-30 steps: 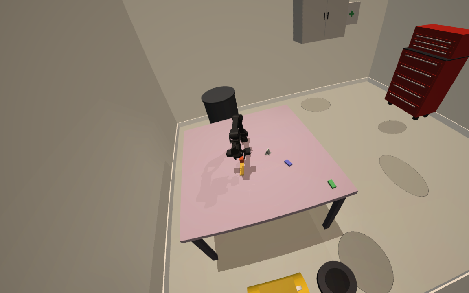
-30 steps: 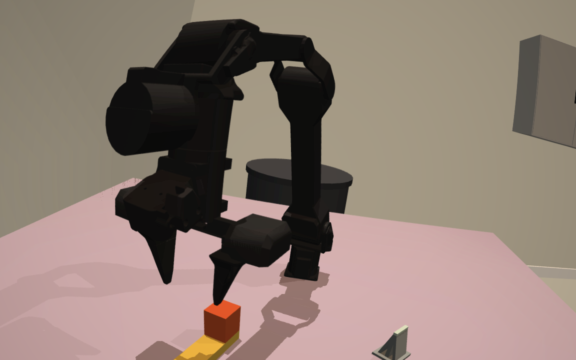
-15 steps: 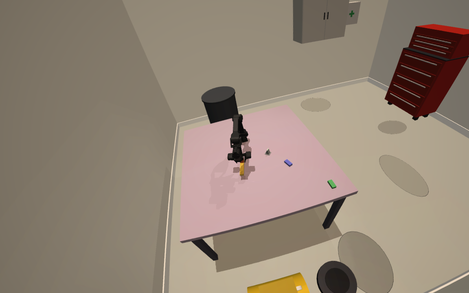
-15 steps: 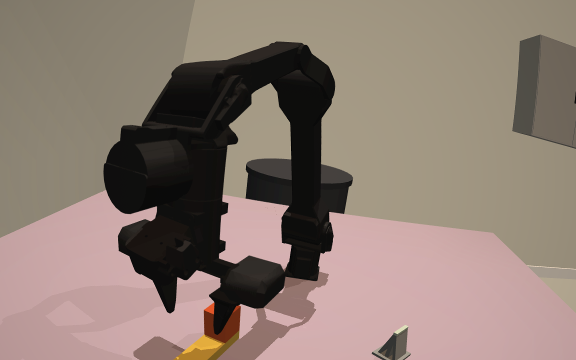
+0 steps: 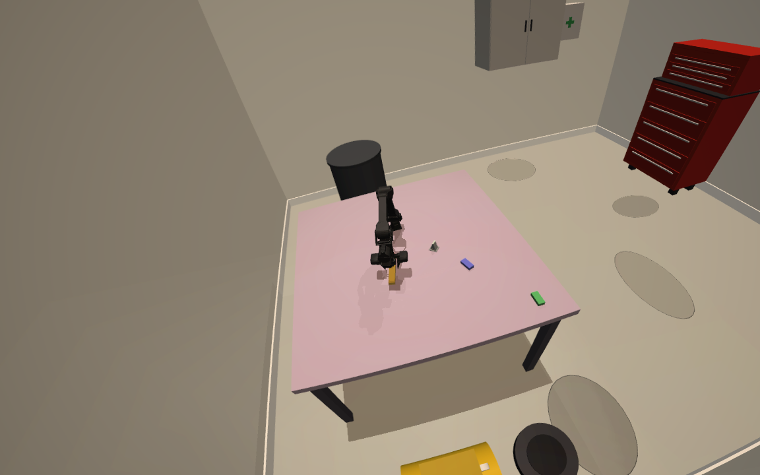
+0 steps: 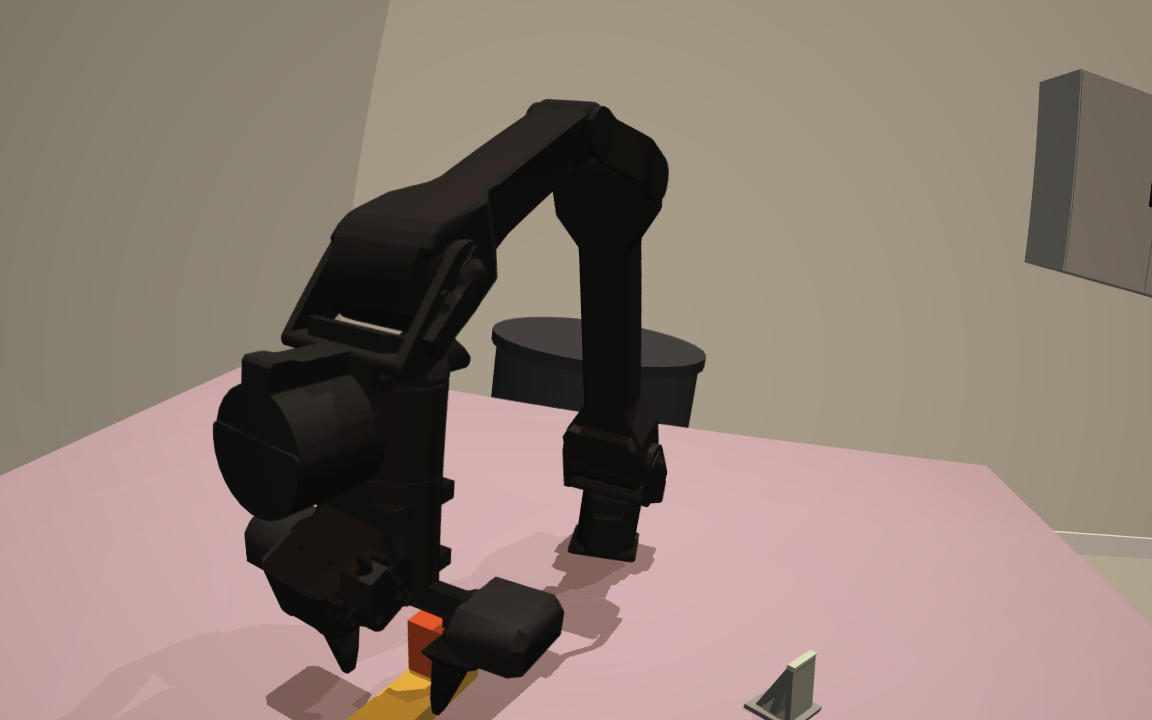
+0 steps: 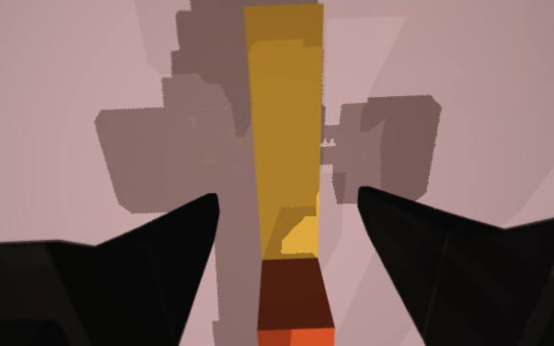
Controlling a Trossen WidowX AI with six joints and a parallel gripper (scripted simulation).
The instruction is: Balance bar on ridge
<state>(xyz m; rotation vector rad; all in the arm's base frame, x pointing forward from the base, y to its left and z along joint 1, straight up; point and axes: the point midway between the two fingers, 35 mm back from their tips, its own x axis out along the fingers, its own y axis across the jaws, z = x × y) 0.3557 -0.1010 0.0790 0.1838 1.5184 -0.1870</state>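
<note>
The yellow bar (image 5: 391, 277) (image 6: 388, 703) (image 7: 284, 120) lies flat on the pink table (image 5: 335, 330). An orange-red block (image 6: 421, 646) (image 7: 296, 294) sits on its end nearer the arm's base. The ridge, a small grey stand (image 5: 434, 246) (image 6: 802, 685) with a narrow pale top, stands apart from the bar, to its right in the top and exterior views, with nothing on it. My gripper (image 6: 393, 691) (image 7: 288, 199) points down, open, low over the bar, with one finger on each side of it. Neither finger appears to touch the bar in the wrist view. The exterior view cuts off the bar's near end.
In the top view, a blue block (image 5: 466, 264) lies right of the ridge and a green block (image 5: 537, 298) lies near the table's right corner. A dark drum (image 5: 354, 154) stands behind the table. The arm's base stands behind the bar.
</note>
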